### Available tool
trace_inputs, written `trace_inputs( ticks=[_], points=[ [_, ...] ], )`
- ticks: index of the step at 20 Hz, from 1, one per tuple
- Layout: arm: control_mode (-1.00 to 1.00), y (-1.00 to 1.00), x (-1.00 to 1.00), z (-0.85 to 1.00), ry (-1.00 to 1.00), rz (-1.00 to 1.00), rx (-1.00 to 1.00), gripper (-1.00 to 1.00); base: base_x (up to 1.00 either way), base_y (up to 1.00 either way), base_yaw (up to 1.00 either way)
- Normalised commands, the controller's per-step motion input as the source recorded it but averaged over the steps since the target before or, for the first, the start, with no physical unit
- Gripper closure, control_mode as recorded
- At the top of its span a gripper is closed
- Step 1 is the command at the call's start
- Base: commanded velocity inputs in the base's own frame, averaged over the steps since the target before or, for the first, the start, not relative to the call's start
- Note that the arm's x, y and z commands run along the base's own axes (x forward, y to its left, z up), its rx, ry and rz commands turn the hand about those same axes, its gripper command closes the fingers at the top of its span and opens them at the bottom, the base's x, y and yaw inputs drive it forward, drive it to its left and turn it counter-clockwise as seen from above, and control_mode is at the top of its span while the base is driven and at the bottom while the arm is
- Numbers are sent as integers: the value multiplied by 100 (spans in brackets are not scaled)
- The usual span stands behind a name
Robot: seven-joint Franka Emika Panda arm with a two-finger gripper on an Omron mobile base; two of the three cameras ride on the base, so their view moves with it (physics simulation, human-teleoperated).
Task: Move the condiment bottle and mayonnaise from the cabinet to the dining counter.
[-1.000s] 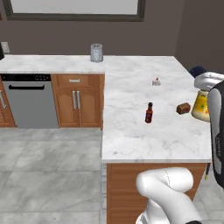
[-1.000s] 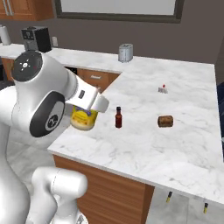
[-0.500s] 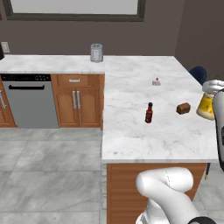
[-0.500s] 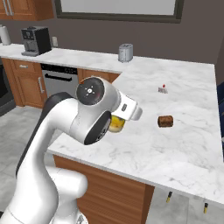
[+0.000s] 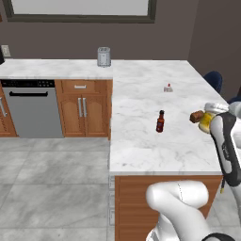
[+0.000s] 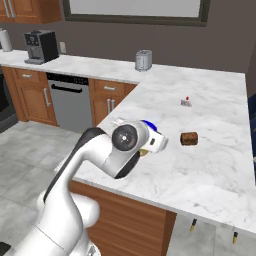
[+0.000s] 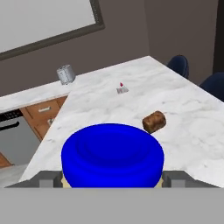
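Observation:
My gripper (image 7: pixel 113 178) is shut on the mayonnaise (image 7: pixel 112 154). Its blue lid lies between my fingers (image 7: pixel 45 181) in the hand view. The jar's pale yellow body (image 5: pixel 205 123) hangs low over the right side of the dining counter (image 5: pixel 141 146), beside a brown lump. Its blue lid (image 6: pixel 149 124) peeks out behind my arm in the right base view. The condiment bottle (image 5: pixel 160 121), dark red-brown with a black cap, stands upright on the dining counter, left of the jar. The cabinet (image 6: pixel 30 10) hangs at the far left with its doors shut.
A brown lump (image 7: pixel 154 121) lies on the counter just past the jar. Farther back sit a small red-topped item (image 5: pixel 168 88) and a grey metal canister (image 5: pixel 103 57). Blue chairs (image 7: pixel 178 65) stand past the counter's right edge. A dishwasher (image 5: pixel 33 108) is at the left.
My arm has swung across the dining counter with the mayonnaise in its grip. It now covers the condiment bottle in the right base view. The bottle has not moved.

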Motion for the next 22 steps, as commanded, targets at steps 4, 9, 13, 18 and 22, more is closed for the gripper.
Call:
trace_inputs(
  ticks=[4,9,13,18,22],
  points=[
    [-100,-14,29,-62,-10,7,-2,100,0,0,0],
    [-100,-14,27,-65,-7,4,-6,100,0,0,0],
    [-100,-2,34,-59,-3,0,-13,100,0,0,0],
    [-100,0,32,-58,-1,0,-13,100,0,0,0],
    [-100,-1,49,-50,0,0,-7,100,0,0,0]
  ],
)
